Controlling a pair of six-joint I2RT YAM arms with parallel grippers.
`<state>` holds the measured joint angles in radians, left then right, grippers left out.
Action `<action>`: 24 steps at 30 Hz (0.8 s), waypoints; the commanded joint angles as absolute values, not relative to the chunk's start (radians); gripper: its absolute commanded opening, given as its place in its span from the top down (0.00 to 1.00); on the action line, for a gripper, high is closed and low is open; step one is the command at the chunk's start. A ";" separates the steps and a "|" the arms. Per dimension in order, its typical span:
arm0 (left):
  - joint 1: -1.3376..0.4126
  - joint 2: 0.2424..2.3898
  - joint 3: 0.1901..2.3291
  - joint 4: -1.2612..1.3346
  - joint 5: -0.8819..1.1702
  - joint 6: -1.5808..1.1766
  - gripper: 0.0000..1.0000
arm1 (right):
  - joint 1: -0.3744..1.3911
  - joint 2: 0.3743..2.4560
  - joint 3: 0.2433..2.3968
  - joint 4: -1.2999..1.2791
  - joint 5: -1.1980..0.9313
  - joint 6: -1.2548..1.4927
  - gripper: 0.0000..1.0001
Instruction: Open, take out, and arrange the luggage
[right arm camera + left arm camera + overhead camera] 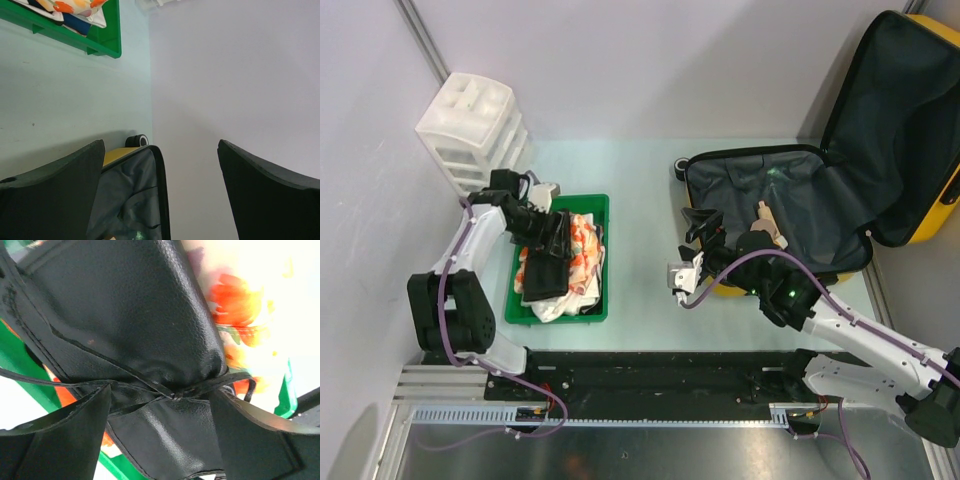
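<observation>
- Left arm bent over green tray [605, 262]; left gripper [552, 238] pointing down, fingers apart either side of black leather pouch [140, 315] atop floral cloth [584, 246].
- Right arm stretched to near-left corner of luggage [820, 180]; right gripper [698, 228] spread wide, holding nothing.
- Luggage lies open, right side of table [640, 190], lid raised.

Counter [640, 250], right side: luggage [790, 210] lies open, lid leaning back at far right. Left side: tray [606, 280], with cloths [582, 250] and a bag [545, 275] in it. Drawer unit [470, 130] stands behind the tray. My left pincer [555, 240] hangs over the tray; my right pincer [700, 222] is at the luggage's near-left rim.
</observation>
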<state>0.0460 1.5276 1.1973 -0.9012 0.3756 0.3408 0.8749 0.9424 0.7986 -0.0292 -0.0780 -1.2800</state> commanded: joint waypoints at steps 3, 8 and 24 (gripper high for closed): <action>-0.041 1.453 1.420 -0.922 0.238 0.390 0.09 | 0.873 0.893 0.802 -0.047 -0.025 -1.270 0.00; -0.165 1.535 1.587 -0.931 0.258 0.342 0.06 | 0.871 0.864 0.802 -0.095 0.000 -1.269 0.00; -0.405 2.134 2.063 -0.874 0.108 0.310 0.10 | 0.836 0.769 0.801 -0.209 0.078 -1.204 0.00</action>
